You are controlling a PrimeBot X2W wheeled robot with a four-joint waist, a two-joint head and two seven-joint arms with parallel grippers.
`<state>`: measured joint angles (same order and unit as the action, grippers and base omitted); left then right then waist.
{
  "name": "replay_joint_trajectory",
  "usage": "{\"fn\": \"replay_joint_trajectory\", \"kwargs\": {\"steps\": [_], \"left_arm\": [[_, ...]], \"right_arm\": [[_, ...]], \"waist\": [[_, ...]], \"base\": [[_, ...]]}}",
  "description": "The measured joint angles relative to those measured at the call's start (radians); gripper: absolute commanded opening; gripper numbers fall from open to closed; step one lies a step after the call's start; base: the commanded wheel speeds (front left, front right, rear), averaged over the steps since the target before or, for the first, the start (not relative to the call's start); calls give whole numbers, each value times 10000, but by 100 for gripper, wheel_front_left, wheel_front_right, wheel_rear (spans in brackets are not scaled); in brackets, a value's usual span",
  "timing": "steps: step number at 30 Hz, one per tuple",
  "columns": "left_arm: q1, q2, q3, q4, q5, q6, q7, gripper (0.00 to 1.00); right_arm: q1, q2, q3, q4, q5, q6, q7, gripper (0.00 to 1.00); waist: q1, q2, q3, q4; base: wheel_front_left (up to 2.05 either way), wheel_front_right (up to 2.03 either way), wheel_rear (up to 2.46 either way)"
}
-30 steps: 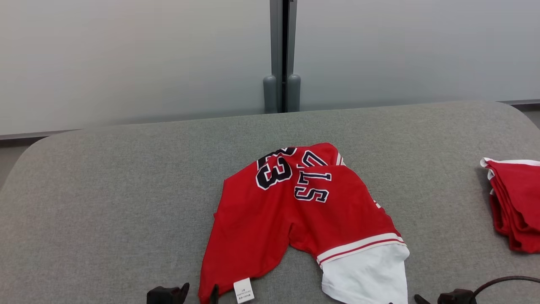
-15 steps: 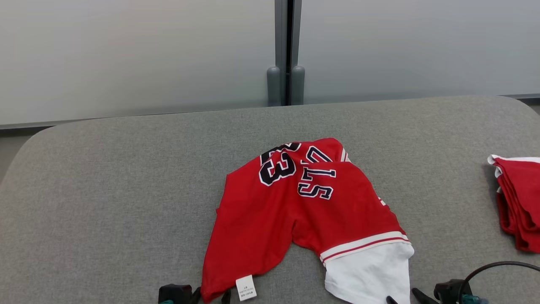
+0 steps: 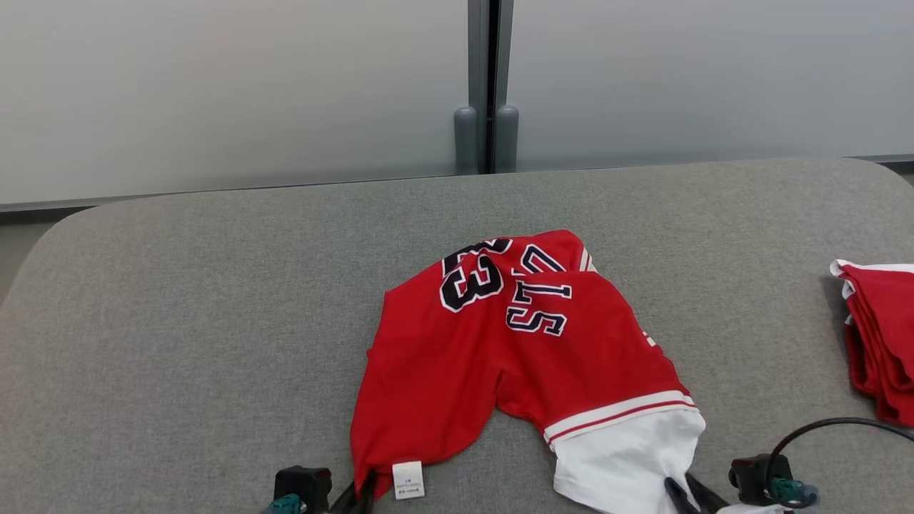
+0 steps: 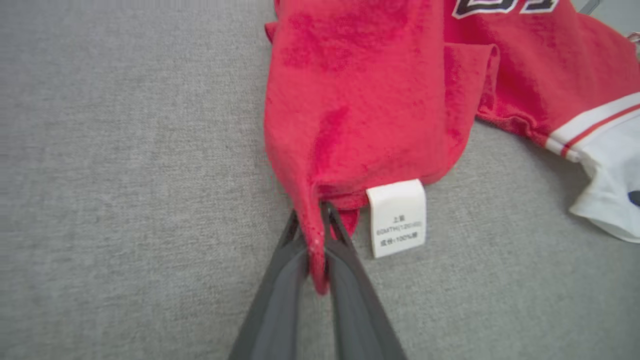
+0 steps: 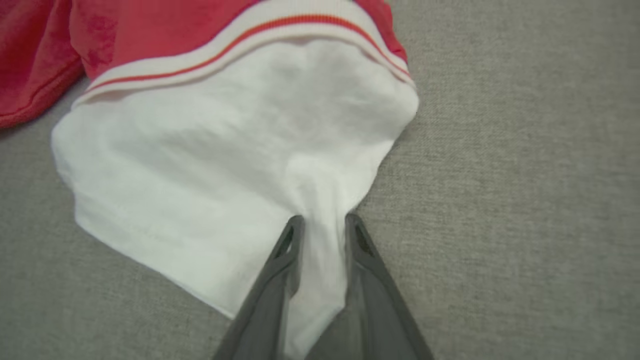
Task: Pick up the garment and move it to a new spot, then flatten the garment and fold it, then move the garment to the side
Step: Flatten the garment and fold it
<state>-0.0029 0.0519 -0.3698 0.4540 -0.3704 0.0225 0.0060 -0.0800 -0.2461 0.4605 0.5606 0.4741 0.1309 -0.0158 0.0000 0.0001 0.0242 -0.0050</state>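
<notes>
Red garment (image 3: 457,357) lies crumpled on the bench (image 3: 178,321); my left gripper (image 4: 311,216) pinches its hem corner, my right gripper (image 5: 323,220) the white sleeve (image 5: 225,150), 2 holds to spread it flat.

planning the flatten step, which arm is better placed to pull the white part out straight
Right. The right gripper pinches the garment by its white part; the left gripper holds the red hem beside the label.
</notes>
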Motion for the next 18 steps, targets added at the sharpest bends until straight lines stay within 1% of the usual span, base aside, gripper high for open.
{"fn": "replay_joint_trajectory", "kwargs": {"steps": [5,8,11,13,18], "left_arm": [[-40,67,21,50,-44,-84,-194,0],[-35,186,100,-343,-92,-81,-332,0],[9,424,257,-1164,-109,-29,-382,0],[78,631,357,-1969,-111,56,-313,0],[149,1137,602,-4631,-88,334,353,0]], "right_arm": [[-151,82,272,-67,909,0,-251,0],[-187,-155,-13,-752,1638,0,-681,0],[-275,-694,-500,-2004,2334,-2,-997,0],[-268,-1162,-876,-3001,2708,-2,-1005,0],[-265,-2048,-2253,-5580,3237,-2,-771,0]], "waist": [[0,0,-178,-25],[0,0,-297,-71],[0,0,-433,-129],[0,0,-510,-198],[0,0,-643,-392]], "base": [[0,0,0],[0,0,0],[0,0,0],[0,0,0],[0,0,0]]}}
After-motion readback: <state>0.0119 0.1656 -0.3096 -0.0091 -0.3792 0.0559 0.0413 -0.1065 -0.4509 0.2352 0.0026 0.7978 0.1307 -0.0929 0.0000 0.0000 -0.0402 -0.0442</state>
